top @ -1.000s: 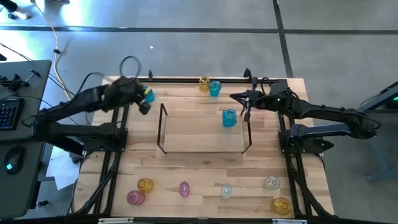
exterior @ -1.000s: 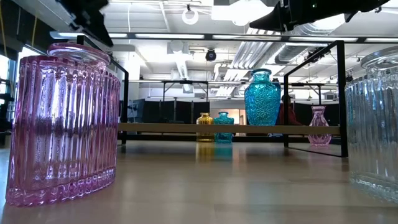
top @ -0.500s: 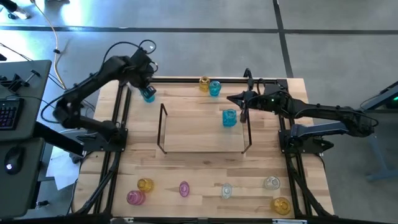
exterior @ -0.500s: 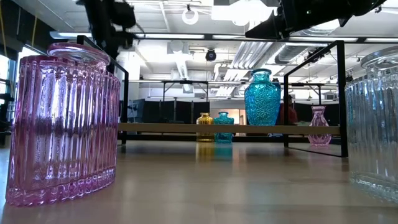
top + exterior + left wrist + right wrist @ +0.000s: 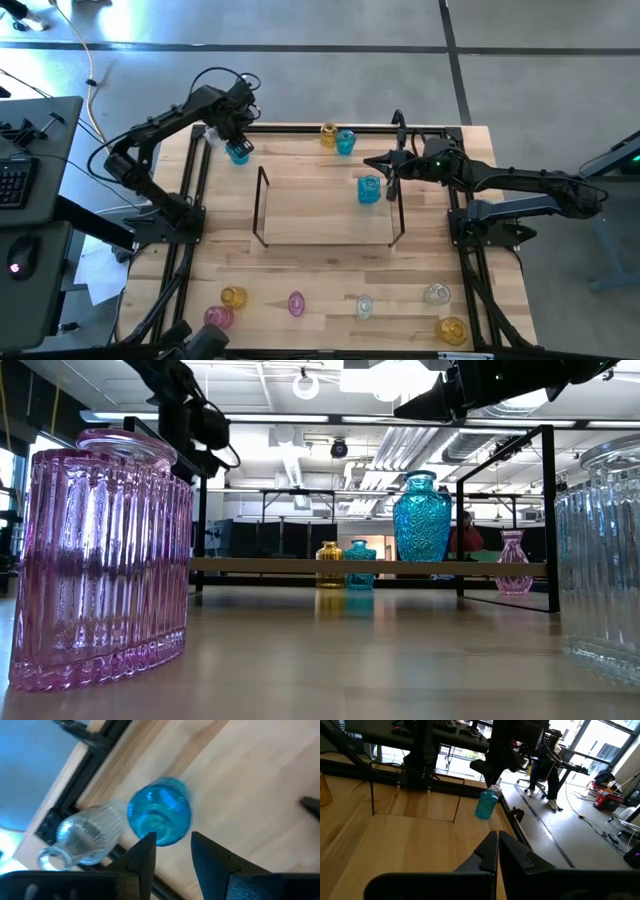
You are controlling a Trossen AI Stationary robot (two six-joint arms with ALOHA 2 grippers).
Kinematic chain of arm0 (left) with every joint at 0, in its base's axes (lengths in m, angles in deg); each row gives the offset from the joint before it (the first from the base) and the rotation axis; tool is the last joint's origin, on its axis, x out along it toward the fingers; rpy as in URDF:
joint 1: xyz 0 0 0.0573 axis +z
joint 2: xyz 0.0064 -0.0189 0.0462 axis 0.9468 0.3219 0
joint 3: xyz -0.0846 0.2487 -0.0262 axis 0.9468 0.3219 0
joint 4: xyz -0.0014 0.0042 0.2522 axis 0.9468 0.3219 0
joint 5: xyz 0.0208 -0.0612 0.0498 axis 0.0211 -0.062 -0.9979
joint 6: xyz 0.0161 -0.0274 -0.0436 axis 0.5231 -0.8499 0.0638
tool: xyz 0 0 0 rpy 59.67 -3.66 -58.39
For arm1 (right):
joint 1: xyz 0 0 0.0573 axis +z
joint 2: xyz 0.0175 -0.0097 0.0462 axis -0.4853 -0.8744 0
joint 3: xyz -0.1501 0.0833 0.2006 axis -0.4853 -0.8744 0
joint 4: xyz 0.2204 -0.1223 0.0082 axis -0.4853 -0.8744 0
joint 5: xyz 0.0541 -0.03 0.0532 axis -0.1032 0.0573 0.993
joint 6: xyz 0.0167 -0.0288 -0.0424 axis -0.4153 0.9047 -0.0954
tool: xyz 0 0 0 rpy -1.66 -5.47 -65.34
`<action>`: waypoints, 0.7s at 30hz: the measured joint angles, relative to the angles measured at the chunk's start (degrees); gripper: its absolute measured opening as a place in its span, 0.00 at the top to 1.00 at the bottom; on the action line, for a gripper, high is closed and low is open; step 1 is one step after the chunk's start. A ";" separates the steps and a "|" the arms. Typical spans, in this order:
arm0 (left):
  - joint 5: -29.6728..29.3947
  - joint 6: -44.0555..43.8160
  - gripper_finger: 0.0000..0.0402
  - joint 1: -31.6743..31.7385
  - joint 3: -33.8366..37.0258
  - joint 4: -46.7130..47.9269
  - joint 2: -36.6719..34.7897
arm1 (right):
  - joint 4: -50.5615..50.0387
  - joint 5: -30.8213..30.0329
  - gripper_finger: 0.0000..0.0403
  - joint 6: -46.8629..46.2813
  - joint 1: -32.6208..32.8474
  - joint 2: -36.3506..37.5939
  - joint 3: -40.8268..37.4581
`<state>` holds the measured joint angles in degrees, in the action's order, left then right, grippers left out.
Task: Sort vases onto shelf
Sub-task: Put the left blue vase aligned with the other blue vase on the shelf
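Table edges: the wooden table [image 5: 330, 270] carries a black frame along its far edge; 1 small blue vase [image 5: 238, 152] stands close to that far edge near the left corner, beside the black rail; in the left wrist view a clear vase [image 5: 85, 837] stands upright, touching or just beside it, against the frame
Open room: the shelf [image 5: 325, 210] sits mid-table with wire uprights at both short ends; its board is bare apart from 1 tall blue vase [image 5: 369, 189] near its right upright; bare wood runs between the shelf and the near row
Far row: an amber vase [image 5: 328, 133] and a blue vase [image 5: 346, 141] stand side by side at the far edge, behind the shelf
Near row: pink vase [image 5: 217, 318], amber vase [image 5: 234, 297], pink vase [image 5: 296, 303], clear vase [image 5: 365, 307], clear vase [image 5: 437, 293], amber vase [image 5: 452, 330] spread along the near edge, well apart from the shelf
Left arm: reaches up and over the far-left corner, elbow raised; the left gripper [image 5: 237, 140] hangs over the small blue vase, jaws parted and released, fingers still above and short of it
Right arm: stretched in from the right, low and level; the right gripper [image 5: 374, 161] sits by the shelf's right upright, near the tall blue vase, jaws clenched on nothing
Writing: none can be read
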<state>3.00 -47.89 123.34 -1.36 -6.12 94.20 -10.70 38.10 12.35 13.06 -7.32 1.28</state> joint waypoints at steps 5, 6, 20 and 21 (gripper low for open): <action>0.19 0.08 0.70 0.88 0.00 -0.74 1.52 | 0.00 0.00 1.00 0.02 0.00 0.02 0.00; 0.43 0.08 0.70 1.00 0.00 -1.10 1.77 | 0.00 0.00 1.00 0.02 0.00 0.02 0.00; 2.08 0.45 0.76 2.73 -0.03 -1.27 5.47 | -0.04 0.00 1.00 0.02 0.00 0.02 0.00; 2.09 0.19 0.76 2.73 0.00 -1.28 5.80 | -0.04 0.00 1.00 0.02 0.00 0.02 0.00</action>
<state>5.09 -47.70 126.07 -1.36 -7.39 100.00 -10.74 38.10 12.38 13.06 -7.29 1.28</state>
